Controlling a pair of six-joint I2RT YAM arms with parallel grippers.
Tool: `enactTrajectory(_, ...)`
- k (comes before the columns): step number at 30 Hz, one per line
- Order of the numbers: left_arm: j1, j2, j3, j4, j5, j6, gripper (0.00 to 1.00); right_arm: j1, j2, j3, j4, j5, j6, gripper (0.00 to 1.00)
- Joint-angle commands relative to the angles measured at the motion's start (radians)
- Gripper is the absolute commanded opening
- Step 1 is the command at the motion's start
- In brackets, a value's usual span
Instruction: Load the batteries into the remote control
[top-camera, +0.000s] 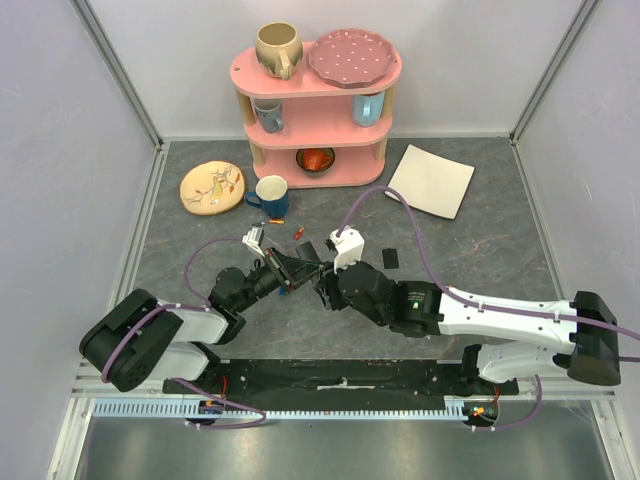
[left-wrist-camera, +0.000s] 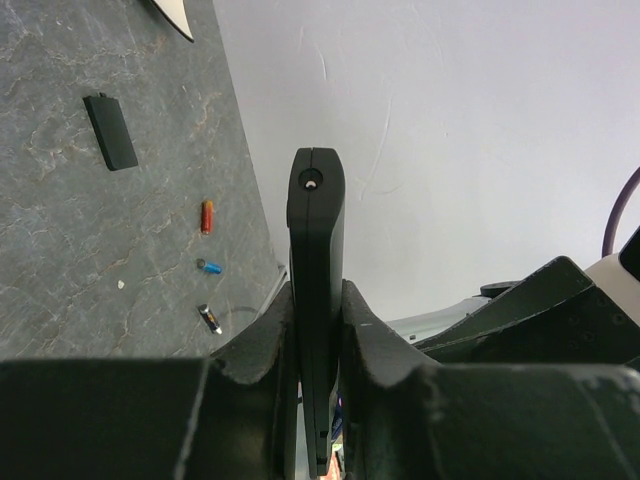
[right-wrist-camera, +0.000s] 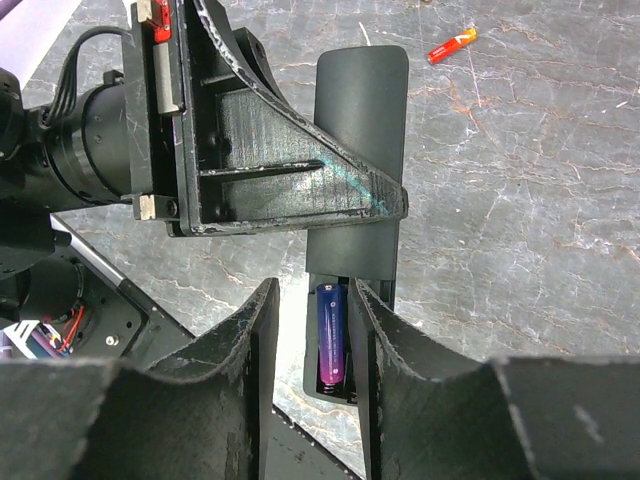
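Left tool (left-wrist-camera: 318, 300) is pinching the slim flat black remote control (left-wrist-camera: 316, 240) edge-on, holding it up off the grey marbled bench (left-wrist-camera: 60, 260). Right tool (right-wrist-camera: 312, 300) is standing with its fingers spread, straddling the remote's open battery bay and gripping nothing. One blue-purple battery (right-wrist-camera: 333, 345) is lying seated in that bay. On the bench an orange-red battery (left-wrist-camera: 207, 216), a small blue battery (left-wrist-camera: 209, 267) and a dark silvery battery (left-wrist-camera: 210, 319) are lying apart in a loose row. The flat black back cover (left-wrist-camera: 110, 131) is resting apart from them.
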Motion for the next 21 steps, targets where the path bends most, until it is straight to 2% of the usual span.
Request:
enactTrajectory(1, -0.005, 0.005, 0.007, 0.373, -0.007, 0.013, 0.02, 0.010, -0.069, 0.053, 0.003, 0.010, 0.022, 0.41)
enactTrajectory(8, -0.005, 0.007, 0.009, 0.375, -0.010, 0.017, 0.02, 0.011, -0.195, 0.041, 0.004, 0.036, -0.004, 0.45)
enactTrajectory(11, -0.005, 0.001, 0.015, 0.375, -0.005, 0.022, 0.02, 0.011, -0.229, 0.009, 0.008, 0.061, 0.008, 0.52)
enactTrajectory(12, -0.005, -0.005, 0.016, 0.375, -0.002, 0.024, 0.02, 0.013, -0.246, -0.002, 0.014, 0.063, 0.011, 0.61)
enactTrajectory(14, -0.005, -0.013, 0.016, 0.375, 0.003, 0.028, 0.02, 0.010, -0.263, -0.024, 0.040, 0.064, 0.035, 0.71)
enactTrajectory(15, -0.005, -0.018, 0.018, 0.375, 0.006, 0.030, 0.02, 0.007, -0.286, -0.050, 0.050, 0.063, 0.043, 0.81)
enactTrajectory(16, -0.005, -0.027, 0.019, 0.375, 0.009, 0.033, 0.02, -0.003, -0.298, -0.063, 0.073, 0.056, 0.066, 0.85)
enactTrajectory(18, -0.005, -0.036, 0.022, 0.375, 0.023, 0.039, 0.02, -0.027, -0.327, -0.094, 0.089, -0.012, 0.077, 0.89)
enactTrajectory(20, -0.005, -0.048, 0.025, 0.375, 0.032, 0.047, 0.02, -0.107, -0.332, -0.103, 0.092, -0.130, 0.089, 0.91)
enactTrajectory(21, -0.005, -0.051, 0.027, 0.375, 0.035, 0.050, 0.02, -0.139, -0.324, -0.108, 0.092, -0.258, 0.103, 0.91)
